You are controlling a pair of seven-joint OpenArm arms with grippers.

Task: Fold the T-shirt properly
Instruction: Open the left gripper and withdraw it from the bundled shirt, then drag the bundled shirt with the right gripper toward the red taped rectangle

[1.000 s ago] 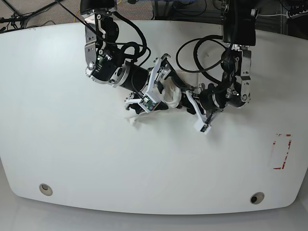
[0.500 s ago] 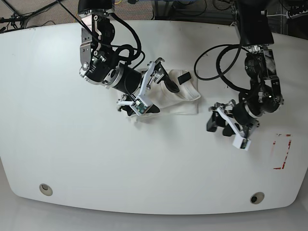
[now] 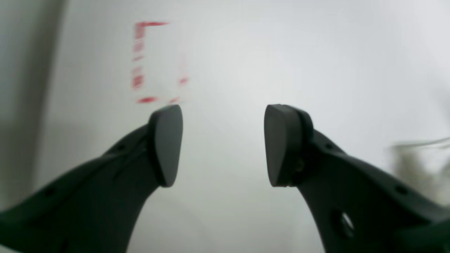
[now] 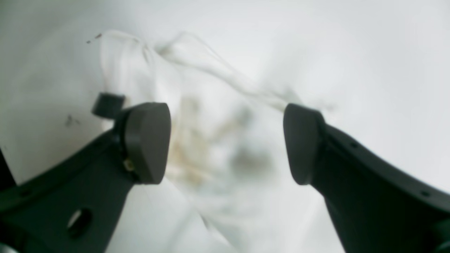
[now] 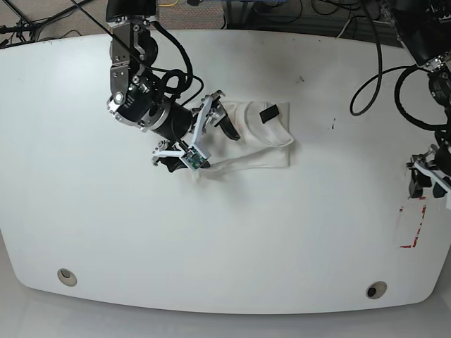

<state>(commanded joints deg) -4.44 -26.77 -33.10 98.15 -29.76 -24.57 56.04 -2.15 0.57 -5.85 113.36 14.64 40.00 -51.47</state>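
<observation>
Folded T-shirt (image 5: 257, 137) on tabletop (image 5: 211, 232); right end effector (image 4: 225, 144) open above it, left end effector (image 3: 223, 144) open, well apart.

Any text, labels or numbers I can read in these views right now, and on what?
None can be read.
Black tag on the T-shirt: any print too small to tell.
Faint yellowish and dark smudges on the T-shirt in the right wrist view: blurred, no letters made out.
Red dashed outline on the table: a mark only, no words or numbers.
</observation>
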